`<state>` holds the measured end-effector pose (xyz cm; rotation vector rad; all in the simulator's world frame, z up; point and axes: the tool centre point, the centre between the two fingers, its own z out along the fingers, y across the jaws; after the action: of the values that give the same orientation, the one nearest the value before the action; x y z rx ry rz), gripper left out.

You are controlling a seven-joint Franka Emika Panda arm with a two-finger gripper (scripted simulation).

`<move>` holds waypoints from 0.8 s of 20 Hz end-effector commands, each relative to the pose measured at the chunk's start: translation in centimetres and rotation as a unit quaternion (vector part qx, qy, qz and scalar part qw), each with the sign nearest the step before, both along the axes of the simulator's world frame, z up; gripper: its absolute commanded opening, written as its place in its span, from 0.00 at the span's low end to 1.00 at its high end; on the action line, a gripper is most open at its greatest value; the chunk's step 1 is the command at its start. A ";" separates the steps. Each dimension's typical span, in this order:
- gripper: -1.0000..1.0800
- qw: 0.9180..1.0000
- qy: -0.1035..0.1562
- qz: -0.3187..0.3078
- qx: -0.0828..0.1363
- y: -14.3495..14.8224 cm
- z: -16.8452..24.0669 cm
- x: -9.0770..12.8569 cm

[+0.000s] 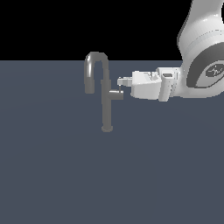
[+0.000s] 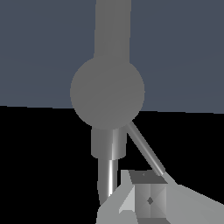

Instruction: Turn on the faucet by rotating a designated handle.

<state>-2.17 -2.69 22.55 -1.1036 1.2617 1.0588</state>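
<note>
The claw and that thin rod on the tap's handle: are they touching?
Touching, it seems. In the wrist view the rod runs right down onto a claw fingertip with no gap; the exterior view is too coarse to confirm.

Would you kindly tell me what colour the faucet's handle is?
Plain grey, metallic-looking, like the rest of the faucet. The handle shows best in the exterior view.

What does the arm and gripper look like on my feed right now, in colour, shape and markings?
The arm is glossy white with rounded, bulbous links; one joint carries a dark grey round cap with a white mark. The gripper is a white boxy hand with short pale fingers, blocky and grey-shaded in the wrist view. No cables are visible.
</note>
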 end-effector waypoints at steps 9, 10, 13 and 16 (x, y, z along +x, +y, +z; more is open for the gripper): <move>0.00 1.000 0.013 0.002 0.003 0.5 -3.7 -3.0; 0.00 1.000 0.013 0.002 0.003 0.5 -3.7 -3.0; 0.00 1.000 -0.006 0.002 0.001 0.3 -2.5 -2.0; 0.00 1.000 0.004 0.002 0.002 0.4 -4.7 -2.6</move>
<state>-3.87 -2.50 20.61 -1.1198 1.2292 1.0408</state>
